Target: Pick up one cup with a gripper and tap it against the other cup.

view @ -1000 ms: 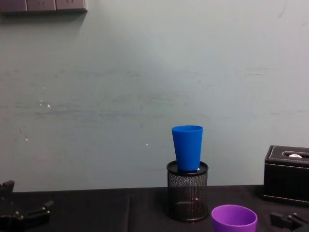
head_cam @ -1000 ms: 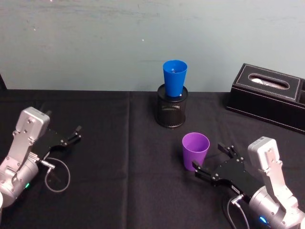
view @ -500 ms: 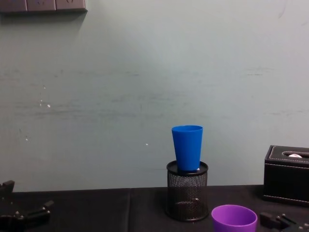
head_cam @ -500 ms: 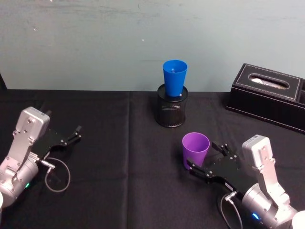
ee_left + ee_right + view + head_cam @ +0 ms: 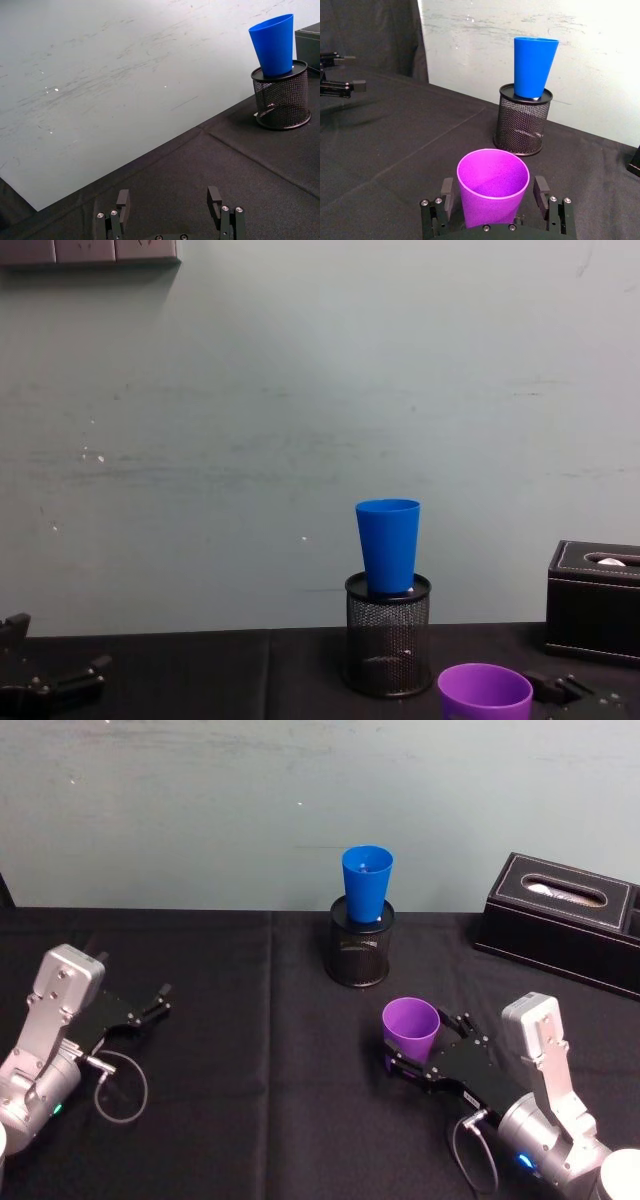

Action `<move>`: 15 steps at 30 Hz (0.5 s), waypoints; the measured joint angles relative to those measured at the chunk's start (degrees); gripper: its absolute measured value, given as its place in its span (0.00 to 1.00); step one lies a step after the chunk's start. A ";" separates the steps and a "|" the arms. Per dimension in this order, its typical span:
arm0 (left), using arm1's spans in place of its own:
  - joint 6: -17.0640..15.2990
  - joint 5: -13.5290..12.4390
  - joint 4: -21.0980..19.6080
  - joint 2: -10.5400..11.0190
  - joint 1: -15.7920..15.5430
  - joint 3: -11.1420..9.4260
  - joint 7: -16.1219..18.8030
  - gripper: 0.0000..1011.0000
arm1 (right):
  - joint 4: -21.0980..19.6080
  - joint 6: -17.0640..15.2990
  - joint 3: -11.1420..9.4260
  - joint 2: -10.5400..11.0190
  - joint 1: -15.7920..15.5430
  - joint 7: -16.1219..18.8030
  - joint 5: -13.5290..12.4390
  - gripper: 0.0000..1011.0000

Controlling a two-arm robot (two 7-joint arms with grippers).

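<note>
Nearest, on the right of the black-clothed table (image 5: 270,1120), the right gripper (image 5: 428,1042) lies low with its two fingers (image 5: 447,191) spread on either side of the upright purple cup (image 5: 493,180), close beside its lower wall, though whether they touch it I cannot tell. On the left, well apart, the left gripper (image 5: 168,198) rests low over the cloth, fingers parted and empty. Farther back, the blue cup (image 5: 366,885) stands upright on top of an upturned black mesh holder (image 5: 361,958), with a black tissue box (image 5: 560,920) at the far right
</note>
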State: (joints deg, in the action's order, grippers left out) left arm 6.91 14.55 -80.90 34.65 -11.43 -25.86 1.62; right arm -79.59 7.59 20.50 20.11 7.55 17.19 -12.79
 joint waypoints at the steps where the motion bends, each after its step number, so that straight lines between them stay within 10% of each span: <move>1: 0.00 0.00 0.00 0.00 0.00 0.00 0.00 1.00 | 0.17 0.07 -0.06 -0.12 0.09 0.13 0.03 0.99; 15: 0.00 0.00 0.00 0.00 0.00 0.00 0.00 1.00 | 3.82 0.23 -1.34 -2.64 2.16 2.36 0.71 0.99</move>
State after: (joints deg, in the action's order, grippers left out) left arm 6.91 14.55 -80.90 34.64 -11.43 -25.86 1.62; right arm -75.77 7.82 19.17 17.48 9.71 19.54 -12.08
